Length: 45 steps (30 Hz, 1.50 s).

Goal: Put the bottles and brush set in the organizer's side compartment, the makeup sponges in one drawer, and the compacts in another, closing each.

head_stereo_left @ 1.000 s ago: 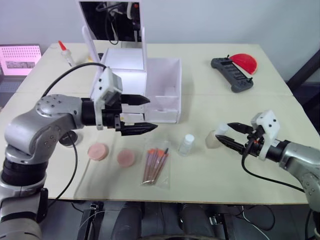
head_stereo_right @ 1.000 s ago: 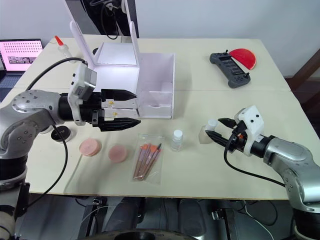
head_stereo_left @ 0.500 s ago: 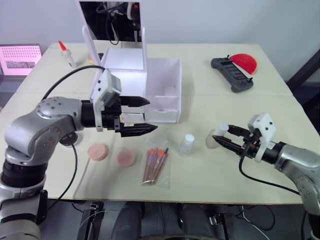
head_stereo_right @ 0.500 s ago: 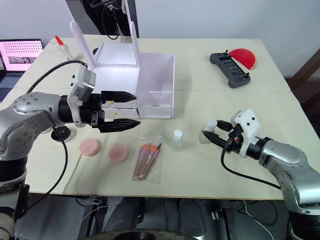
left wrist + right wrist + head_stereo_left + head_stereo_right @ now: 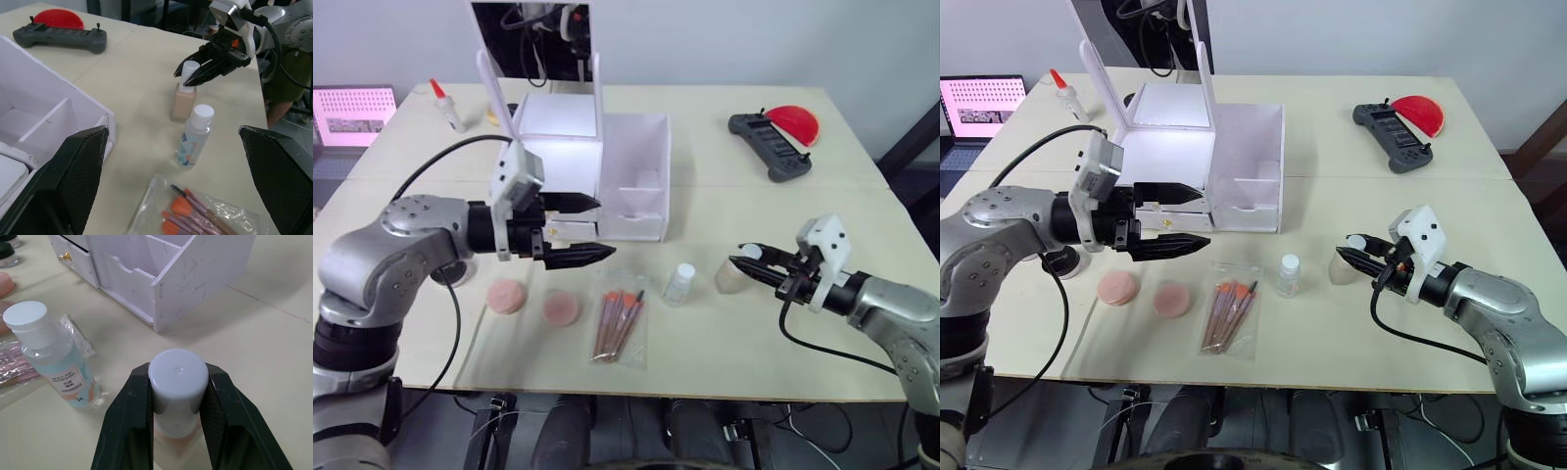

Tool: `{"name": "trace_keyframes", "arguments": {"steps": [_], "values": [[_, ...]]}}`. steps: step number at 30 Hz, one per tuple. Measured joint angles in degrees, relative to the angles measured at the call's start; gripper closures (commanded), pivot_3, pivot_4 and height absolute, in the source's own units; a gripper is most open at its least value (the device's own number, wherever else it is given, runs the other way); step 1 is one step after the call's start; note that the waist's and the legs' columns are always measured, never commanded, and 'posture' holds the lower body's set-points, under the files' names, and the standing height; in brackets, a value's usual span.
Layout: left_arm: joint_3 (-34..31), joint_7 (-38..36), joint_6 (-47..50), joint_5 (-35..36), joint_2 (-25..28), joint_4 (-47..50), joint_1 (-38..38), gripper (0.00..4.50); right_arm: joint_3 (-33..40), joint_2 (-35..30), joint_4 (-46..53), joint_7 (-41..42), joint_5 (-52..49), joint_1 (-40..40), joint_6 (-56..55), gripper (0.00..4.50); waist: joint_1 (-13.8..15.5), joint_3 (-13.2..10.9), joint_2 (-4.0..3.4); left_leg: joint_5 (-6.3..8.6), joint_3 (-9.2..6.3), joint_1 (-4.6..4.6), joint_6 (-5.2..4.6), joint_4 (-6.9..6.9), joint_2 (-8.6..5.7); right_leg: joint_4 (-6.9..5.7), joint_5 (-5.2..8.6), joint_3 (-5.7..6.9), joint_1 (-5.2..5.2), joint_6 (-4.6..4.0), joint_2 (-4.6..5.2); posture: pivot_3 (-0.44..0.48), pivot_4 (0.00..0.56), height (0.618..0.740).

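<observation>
Advanced right tool (image 5: 177, 396) now pinches upright beige bottle's (image 5: 184, 100) cap.

Bright, even light from overhead; the table (image 5: 822, 313) reads pale and clean, with soft, short shadows under the organizer (image 5: 626, 176) and the arms. Mild glare off the white cap (image 5: 177, 377) in the right wrist view. Left wrist view: near fingers (image 5: 63, 181) fairly sharp, far background fairly clear.

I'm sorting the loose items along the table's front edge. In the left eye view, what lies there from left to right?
First makeup sponge → second makeup sponge → brush set → clear slim bottle → beige bottle, its white cap between the right pincer's fingers.
</observation>
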State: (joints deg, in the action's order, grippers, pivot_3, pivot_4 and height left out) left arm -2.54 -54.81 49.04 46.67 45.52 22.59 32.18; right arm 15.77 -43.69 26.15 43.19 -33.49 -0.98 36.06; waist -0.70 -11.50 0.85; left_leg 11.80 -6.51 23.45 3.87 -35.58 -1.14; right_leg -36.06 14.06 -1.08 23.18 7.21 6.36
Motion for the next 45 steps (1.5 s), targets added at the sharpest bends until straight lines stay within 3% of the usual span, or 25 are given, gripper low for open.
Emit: {"name": "trace_keyframes", "arguments": {"steps": [7, 14, 18, 23, 27, 32, 45], "values": [[-1.11, 0.04, -0.91, -1.07, 1.42, -0.7, -0.52, 0.0, 0.79, -2.53, -0.72, 1.89, -4.45, -5.68, 4.04, 3.75, -0.48, -0.03, -0.05, 0.0, 0.04, 0.01, 0.0, 0.01, 0.01, 0.0, -0.03, -0.01, 0.07, -0.04, 0.0, 0.0, 0.15, 0.74], [-7.97, 2.26, -1.24, -1.25, 3.66, -0.03, -8.3, 0.0, -3.8, -6.29, -3.17, 5.77, -12.39, -28.04, 11.98, 3.75, -0.62, -0.08, -0.05, 0.0, 0.05, 0.0, 0.0, 0.21, 0.06, 0.02, -0.03, -0.01, 0.2, -0.05, 0.0, 0.0, 0.15, 0.74], [-12.41, 5.53, -1.02, -0.91, 3.78, 3.56, -14.09, 0.0, -11.9, -1.25, -8.63, 6.23, -9.38, -40.45, 10.98, 3.75, -0.42, -0.07, -0.02, 0.0, 0.03, 0.03, 0.0, 0.42, 0.06, 0.14, -0.01, 0.01, 0.24, -0.04, 0.0, 0.0, 0.15, 0.74], [-18.28, 10.42, -0.16, 0.99, 3.52, 9.84, -20.87, 0.0, -19.31, 6.11, -16.96, 5.43, -3.62, -46.8, 8.49, 3.75, -0.28, -0.08, 0.0, 0.0, 0.01, 0.15, 0.0, 0.46, 0.02, 0.34, -0.02, -0.01, 0.25, 0.01, 0.0, 0.0, 0.15, 0.74], [-23.37, 14.3, 1.37, 3.36, 3.27, 15.43, -26.15, 0.0, -23.82, 11.51, -25.11, 3.84, 2.9, -48.87, 4.45, 3.75, -0.5, -0.09, -0.01, 0.0, 0.02, 0.12, 0.0, 0.5, 0.03, 0.21, -0.02, -0.01, 0.33, 0.01, 0.0, 0.0, 0.15, 0.74], [-27.29, 17.43, 1.89, 5.6, 3.3, 18.33, -29.76, 0.0, -24.3, 14.77, -30.15, 2.88, 6.48, -50.65, 2.51, 3.75, -0.31, -0.08, -0.01, -0.01, 0.01, 0.11, 0.01, 0.42, 0.02, 0.08, -0.02, -0.01, 0.33, -0.01, -0.01, 0.0, 0.15, 0.74], [-27.5, 19.96, 1.47, 7.76, 4.62, 19.33, -30.84, 0.0, -24.64, 17.51, -32.37, -1.49, 12.75, -48.94, 5.43, 3.75, -0.48, -0.09, -0.01, -0.01, 0.01, 0.04, 0.02, 0.45, 0.03, 0.04, -0.03, -0.02, 0.34, -0.04, -0.04, 0.0, 0.15, 0.74]]}}
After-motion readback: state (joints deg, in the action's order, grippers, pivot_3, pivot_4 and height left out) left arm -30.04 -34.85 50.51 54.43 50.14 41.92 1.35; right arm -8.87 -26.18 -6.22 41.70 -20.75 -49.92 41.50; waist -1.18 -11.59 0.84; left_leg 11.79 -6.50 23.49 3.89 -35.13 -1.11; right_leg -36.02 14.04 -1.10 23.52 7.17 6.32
